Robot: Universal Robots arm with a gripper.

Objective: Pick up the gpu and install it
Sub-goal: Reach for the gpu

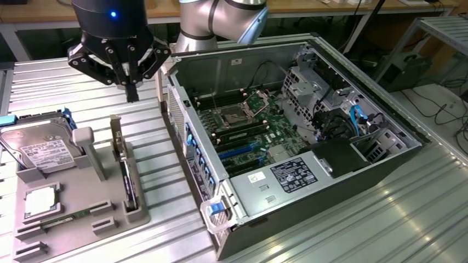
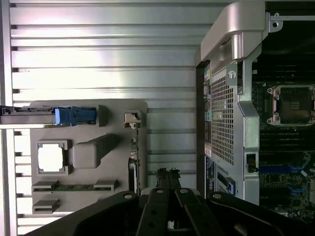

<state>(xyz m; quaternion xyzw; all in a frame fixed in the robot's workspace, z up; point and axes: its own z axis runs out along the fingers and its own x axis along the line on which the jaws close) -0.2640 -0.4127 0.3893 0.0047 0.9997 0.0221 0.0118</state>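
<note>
Tool (image 1: pixel 131 94) closed, hovering near gpu (image 1: pixel 128 181), gpu upright in gray holder (image 1: pixel 80 189)

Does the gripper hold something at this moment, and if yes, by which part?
Nothing is held. The gripper is shut and empty; the gpu stands in the grey holder, apart from it.

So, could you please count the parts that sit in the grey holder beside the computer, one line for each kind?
Hard drive: 1
Processor chip: 1
Memory stick: 1
Graphics card: 1
Total: 4
</note>
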